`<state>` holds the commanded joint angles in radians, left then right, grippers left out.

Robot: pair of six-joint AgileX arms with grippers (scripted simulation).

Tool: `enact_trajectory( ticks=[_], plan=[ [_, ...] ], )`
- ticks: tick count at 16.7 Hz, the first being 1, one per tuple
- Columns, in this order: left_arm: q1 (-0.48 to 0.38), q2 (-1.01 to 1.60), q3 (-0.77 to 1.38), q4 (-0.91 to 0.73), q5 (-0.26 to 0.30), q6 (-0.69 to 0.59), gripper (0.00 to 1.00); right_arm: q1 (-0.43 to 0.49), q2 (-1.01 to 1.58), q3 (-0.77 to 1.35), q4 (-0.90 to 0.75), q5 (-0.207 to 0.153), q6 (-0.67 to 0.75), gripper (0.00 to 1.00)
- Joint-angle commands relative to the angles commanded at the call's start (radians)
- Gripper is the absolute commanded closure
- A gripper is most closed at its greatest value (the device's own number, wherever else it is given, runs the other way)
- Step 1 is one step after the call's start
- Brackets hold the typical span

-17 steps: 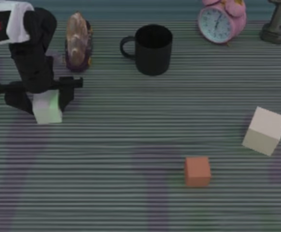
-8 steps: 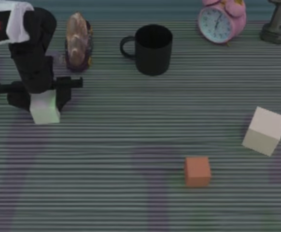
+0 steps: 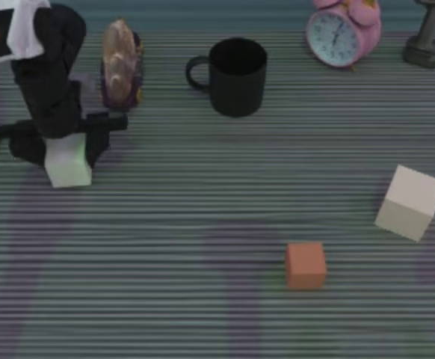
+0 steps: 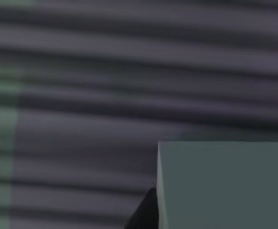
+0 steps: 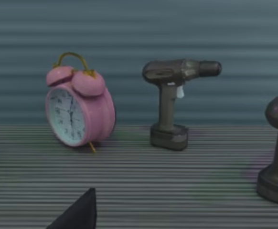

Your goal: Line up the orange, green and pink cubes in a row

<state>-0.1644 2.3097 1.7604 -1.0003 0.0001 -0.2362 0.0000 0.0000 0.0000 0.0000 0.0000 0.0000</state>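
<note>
Left arm casing shows partial red/white lettering, unreadable. Left tool (image 3: 66, 153) clamped on the green (image 3: 69, 166), counter's (image 3: 202, 209) far left. Orange (image 3: 306, 265) lower centre-right, pink cube (image 3: 412, 200) right. Black mug (image 3: 236, 76), pink alarm clock (image 3: 342, 34) behind. Right tool's state: cannot tell.

Dim, flat, even light throughout; soft blur everywhere; faint mottled shadows on the striped table (image 3: 202, 217)

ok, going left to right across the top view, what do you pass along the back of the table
Left arm → brown figurine → black mug → pink clock → drill.
</note>
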Motion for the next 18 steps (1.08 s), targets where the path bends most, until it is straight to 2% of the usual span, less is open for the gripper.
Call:
enact_trajectory(
  ticks=[6,12,15,18],
  plan=[
    [0.015,-0.055,0.127,-0.187,-0.001,-0.001,1.0,0.0,0.0,0.0,0.0,0.0,0.0,0.0],
    [-0.003,-0.058,0.13,-0.193,-0.001,-0.012,1.0,0.0,0.0,0.0,0.0,0.0,0.0,0.0],
    [-0.092,-0.075,0.115,-0.195,0.001,-0.092,1.0,0.0,0.0,0.0,0.0,0.0,0.0,0.0],
    [-0.237,-0.098,0.089,-0.202,0.001,-0.219,1.0,0.0,0.0,0.0,0.0,0.0,0.0,0.0]
  ],
)
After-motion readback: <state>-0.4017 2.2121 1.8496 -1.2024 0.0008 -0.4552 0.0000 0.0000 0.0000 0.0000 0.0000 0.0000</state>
